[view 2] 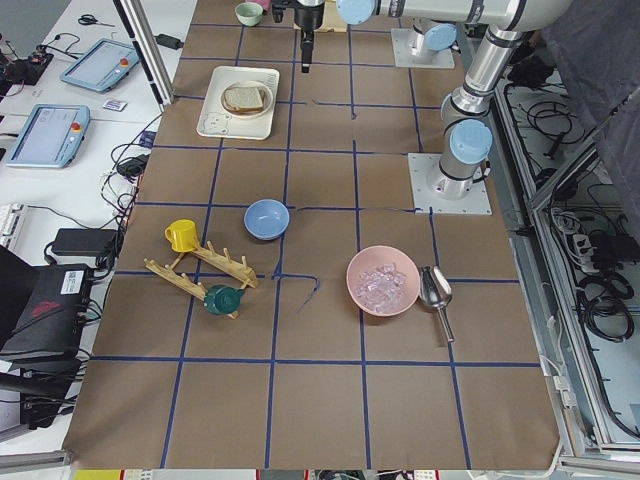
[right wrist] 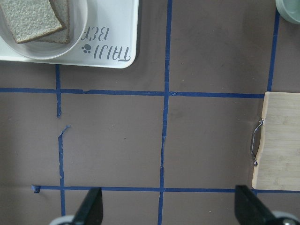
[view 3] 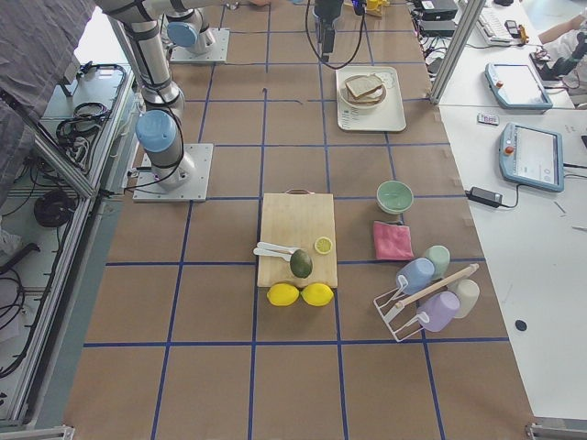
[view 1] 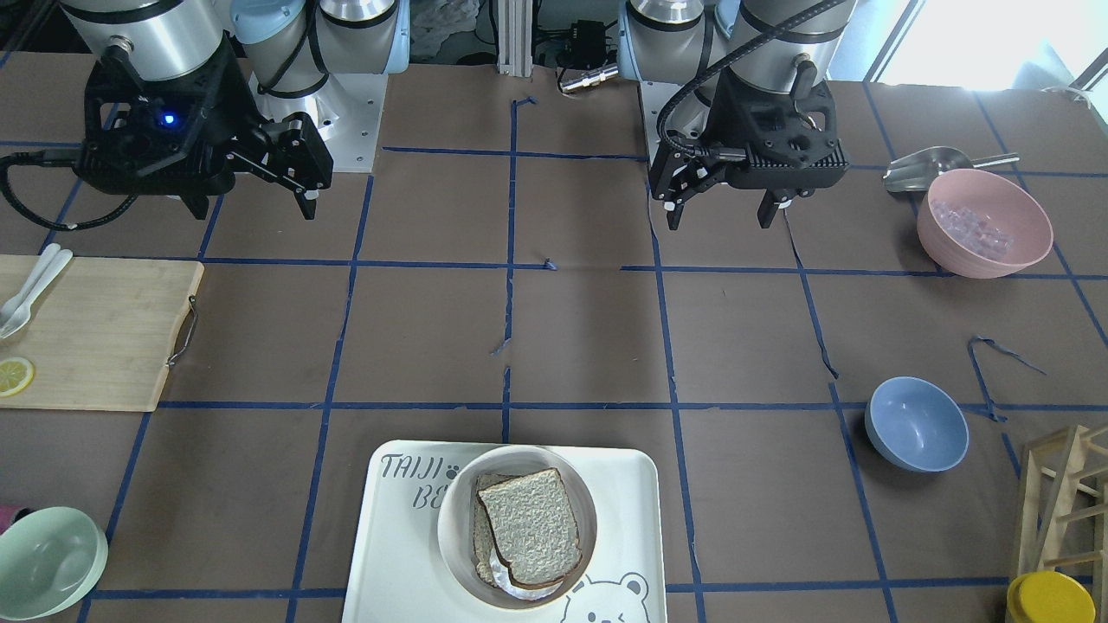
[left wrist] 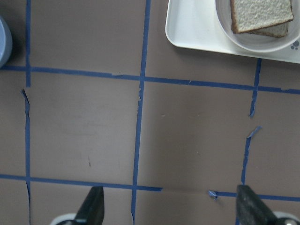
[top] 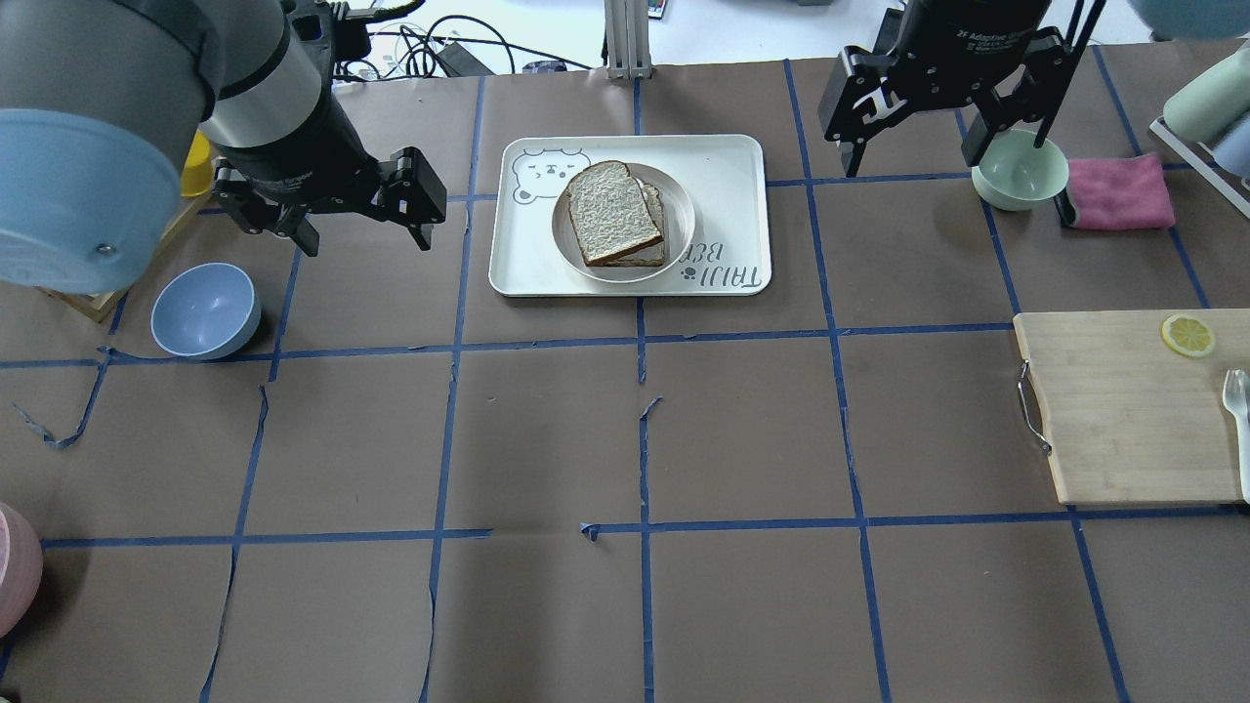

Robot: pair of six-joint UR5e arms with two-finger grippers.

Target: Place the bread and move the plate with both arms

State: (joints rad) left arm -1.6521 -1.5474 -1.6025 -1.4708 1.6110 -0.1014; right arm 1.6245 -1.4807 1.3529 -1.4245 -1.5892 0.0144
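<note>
Where the front camera looks down, the bread (view 1: 528, 523) lies on a thinner slice (view 1: 485, 486) in the plate (view 1: 450, 528), on the white tray (view 1: 389, 554). Overhead, the left gripper (top: 366, 239) and right gripper (top: 908, 161) hang either side of the tray, spread wide, empty. Each wrist view shows 2 fingertips (left wrist: 93, 206) far apart.

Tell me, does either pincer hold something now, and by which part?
Nothing is held. The left pincer and the right pincer are both open and empty; the bread lies in the plate, untouched.
</note>
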